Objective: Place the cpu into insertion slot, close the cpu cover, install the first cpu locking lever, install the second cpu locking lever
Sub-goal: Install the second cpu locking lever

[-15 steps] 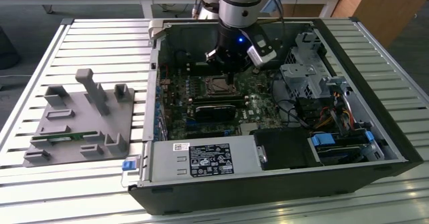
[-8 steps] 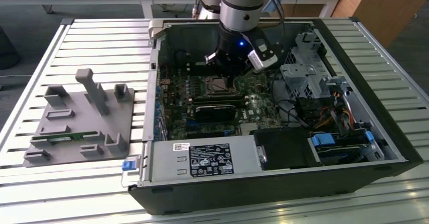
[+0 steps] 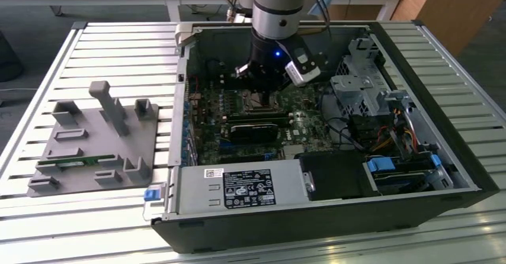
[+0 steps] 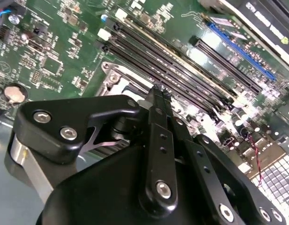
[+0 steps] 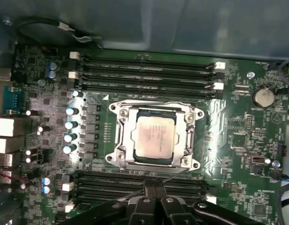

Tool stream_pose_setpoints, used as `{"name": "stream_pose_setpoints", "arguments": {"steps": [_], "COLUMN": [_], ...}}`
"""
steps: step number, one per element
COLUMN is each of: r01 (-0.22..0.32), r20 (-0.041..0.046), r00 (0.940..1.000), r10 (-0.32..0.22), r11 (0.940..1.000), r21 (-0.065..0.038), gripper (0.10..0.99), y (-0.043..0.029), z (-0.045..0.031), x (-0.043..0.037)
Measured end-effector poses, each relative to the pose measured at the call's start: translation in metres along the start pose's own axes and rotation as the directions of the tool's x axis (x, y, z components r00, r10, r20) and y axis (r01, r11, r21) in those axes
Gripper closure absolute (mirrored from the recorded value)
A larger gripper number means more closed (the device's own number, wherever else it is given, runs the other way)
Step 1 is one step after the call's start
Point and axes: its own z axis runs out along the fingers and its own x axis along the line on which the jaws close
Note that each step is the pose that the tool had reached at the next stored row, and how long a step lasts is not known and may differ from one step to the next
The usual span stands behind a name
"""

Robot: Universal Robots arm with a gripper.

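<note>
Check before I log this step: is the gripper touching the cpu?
Apart. In the first wrist view the gripper has its shut fingertips over the memory slots, with board showing between them and the cpu in the insertion slot.

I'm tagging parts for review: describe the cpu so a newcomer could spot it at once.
Start at the green motherboard inside the open computer case. Between its two banks of long black memory slots sits a square silver cpu cover. The cpu is the flat silvery-beige square showing through its window, the only pale plain plate there.
</note>
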Motion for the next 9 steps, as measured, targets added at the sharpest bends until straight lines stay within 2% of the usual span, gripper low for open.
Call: {"name": "stream_pose_setpoints", "arguments": {"steps": [2,7,9], "r01": [0.0,0.0,0.0], "r20": [0.0,0.0001,-0.0016], "r00": [1.0,1.0,1.0], "r10": [0.0,0.0,0.0], "r11": [1.0,1.0,1.0], "r21": [0.0,0.0,-0.002], "gripper": [0.98,0.98,0.98], "y": [-0.0003,0.0002,-0.0001], "z": [0.0001,0.0012,0.0022], "x": [0.0023,0.0169,0.018]}}
